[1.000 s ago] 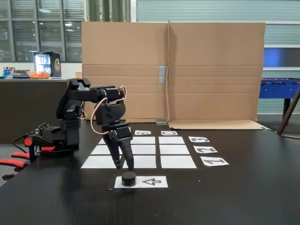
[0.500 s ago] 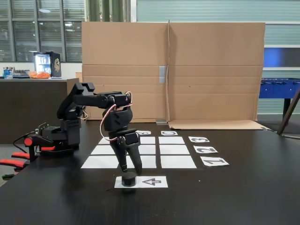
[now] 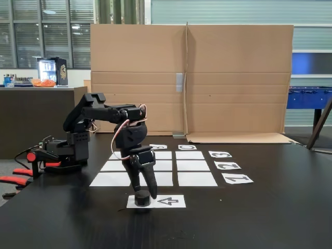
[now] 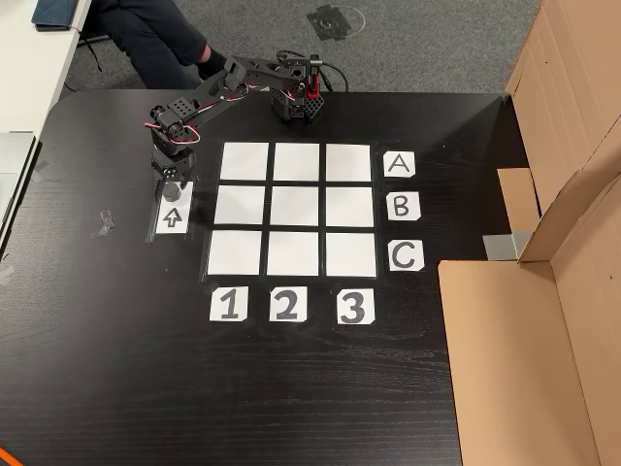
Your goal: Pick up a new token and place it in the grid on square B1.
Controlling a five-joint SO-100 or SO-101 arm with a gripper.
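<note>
In the fixed view the arm reaches forward and down, and the gripper [image 3: 143, 193] points down onto the token [image 3: 142, 198], a small black puck. The token sits on the left end of the arrow sheet [image 3: 168, 201], at about nine o'clock from the printed arrow. The two fingers stand on either side of the token with a gap between them, low around its top; whether they press on it I cannot tell. In the other view from above, the gripper [image 4: 173, 190] is over the upper end of the arrow sheet [image 4: 172, 219], and the token is visible just below it. The grid [image 4: 297, 208] lies at three o'clock from this sheet, just beside it. Square B1 [image 4: 241, 205] is bare white paper, near the sheet. The table [image 4: 116, 369] is black, and a cardboard wall [image 3: 233, 78] stands behind the grid in the fixed view.
</note>
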